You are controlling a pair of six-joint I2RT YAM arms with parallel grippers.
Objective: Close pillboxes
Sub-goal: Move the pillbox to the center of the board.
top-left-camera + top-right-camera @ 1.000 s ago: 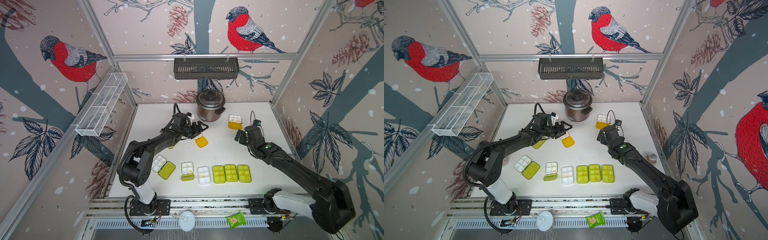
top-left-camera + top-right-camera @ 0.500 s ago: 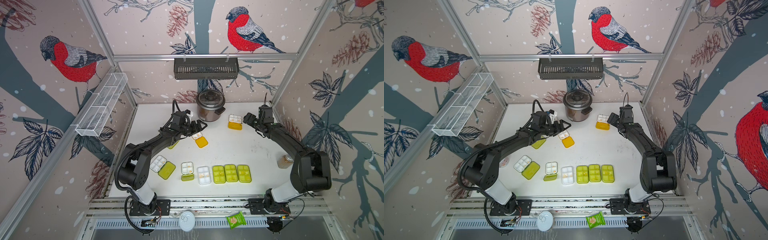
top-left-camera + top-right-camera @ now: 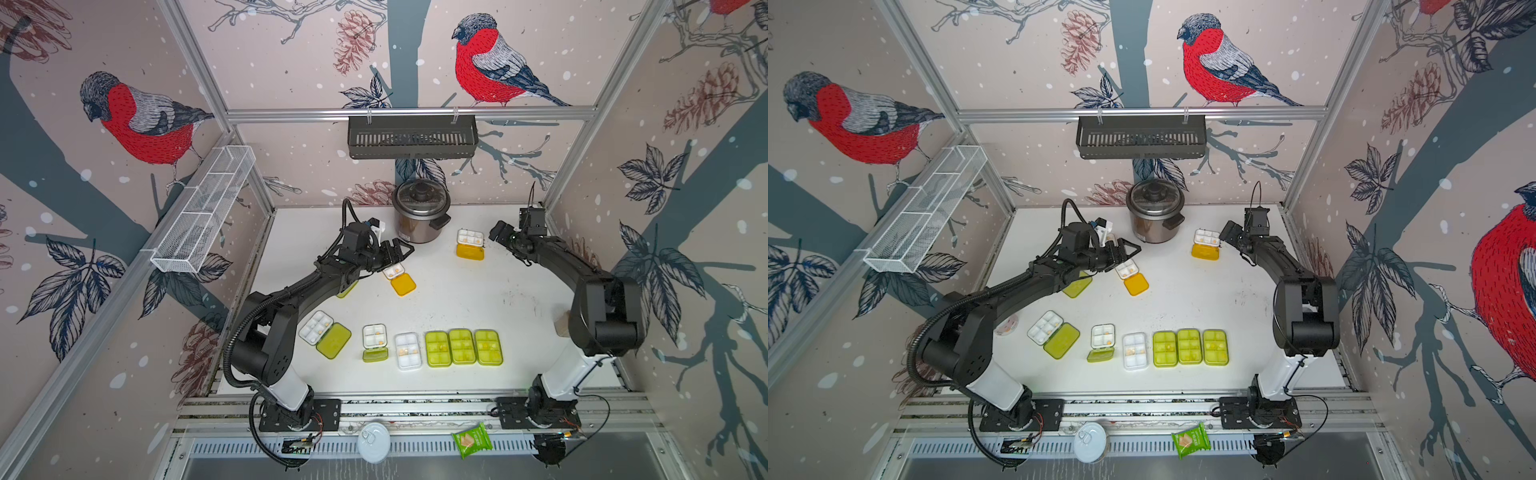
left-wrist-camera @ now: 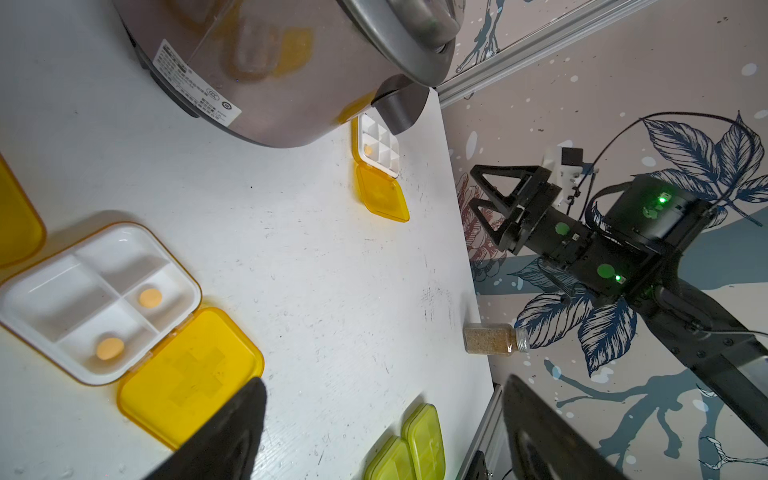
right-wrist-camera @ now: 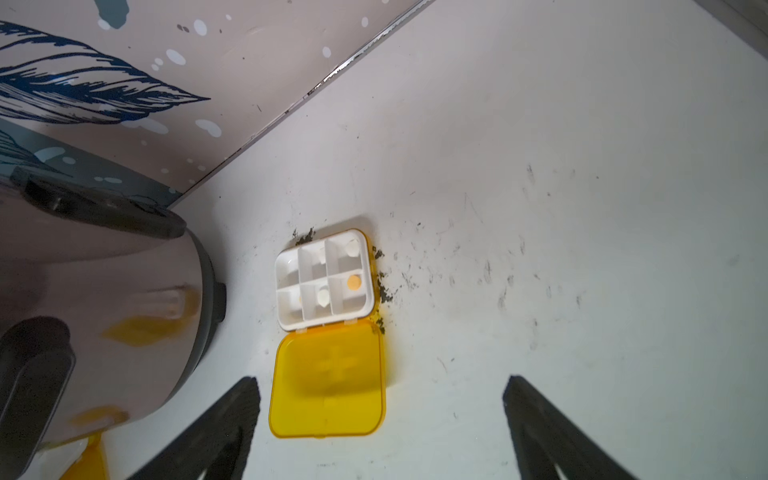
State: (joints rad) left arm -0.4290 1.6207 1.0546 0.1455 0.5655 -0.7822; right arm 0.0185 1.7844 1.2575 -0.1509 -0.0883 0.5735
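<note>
Grit point(image 5: 384, 291) beside orange-lidded pillbox point(image 5: 322, 278) shows only from right wrist; left tool point(image 4: 384, 380), right tool point(image 5: 382, 379) both apart.

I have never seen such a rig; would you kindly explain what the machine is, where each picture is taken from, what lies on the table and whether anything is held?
Two black robot arms, the left arm and the right arm, stand at a white table. Two pictures look down from overhead; two come from cameras on the wrists. On the table lie three closed green pillboxes in a row and several open ones, such as the orange-lidded pillbox near the right arm. A rice cooker stands at the back. Both arms' jaws are open and hold nothing.
</note>
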